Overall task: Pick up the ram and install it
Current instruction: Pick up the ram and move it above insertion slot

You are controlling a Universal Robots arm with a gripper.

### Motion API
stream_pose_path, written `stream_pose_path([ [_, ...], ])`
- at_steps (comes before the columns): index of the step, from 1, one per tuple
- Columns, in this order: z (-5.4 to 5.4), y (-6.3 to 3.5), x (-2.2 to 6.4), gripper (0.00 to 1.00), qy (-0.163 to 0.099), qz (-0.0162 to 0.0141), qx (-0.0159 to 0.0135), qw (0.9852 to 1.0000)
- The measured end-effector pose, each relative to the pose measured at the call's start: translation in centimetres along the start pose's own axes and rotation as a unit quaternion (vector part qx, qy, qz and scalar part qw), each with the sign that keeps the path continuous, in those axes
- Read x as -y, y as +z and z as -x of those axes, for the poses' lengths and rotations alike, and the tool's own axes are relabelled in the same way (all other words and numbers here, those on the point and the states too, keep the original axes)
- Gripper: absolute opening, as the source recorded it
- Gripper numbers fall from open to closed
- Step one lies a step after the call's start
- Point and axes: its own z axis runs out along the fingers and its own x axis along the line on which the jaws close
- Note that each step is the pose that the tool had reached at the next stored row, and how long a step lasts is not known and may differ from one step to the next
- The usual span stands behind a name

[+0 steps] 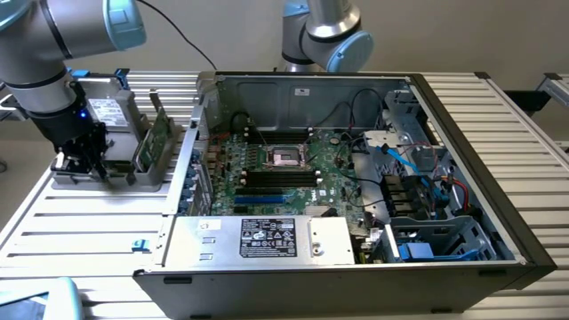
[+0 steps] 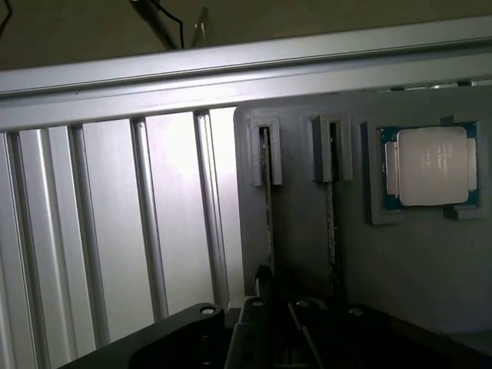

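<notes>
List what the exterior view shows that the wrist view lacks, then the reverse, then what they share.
Exterior view adds: the open case, its motherboard with a bare CPU socket and memory slots, a green card standing in the holder, and a second arm behind the case.
Wrist view adds: the ram edge-on in its holder slot, running down to the gripper, a second stick beside it, and the silver processor in its recess.
Shared: the gripper low over the grey holder, on the slatted table.
</notes>
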Motion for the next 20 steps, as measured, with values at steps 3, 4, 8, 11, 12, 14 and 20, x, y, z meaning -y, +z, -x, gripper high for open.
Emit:
stream_pose_path([
  [3,0.0,-0.49,-0.03,0.14,0.000,-0.0001,0.0001,1.0000],
  [4,0.0,-0.94,-0.05,0.14,-0.001,0.0000,0.0000,1.0000],
  [8,0.0,-2.57,-0.12,0.14,-0.005,-0.0001,-0.0001,1.0000],
  [11,0.0,-3.53,-0.14,0.14,-0.011,-0.0001,-0.0003,0.9999],
  [12,0.0,-3.80,-0.15,0.14,-0.014,-0.0001,-0.0004,0.9999],
  [14,0.0,-4.39,-0.17,0.14,-0.021,-0.0002,-0.0005,0.9998],
  [20,-0.1,-6.23,-0.22,0.14,-0.047,-0.0014,-0.0013,0.9989],
])
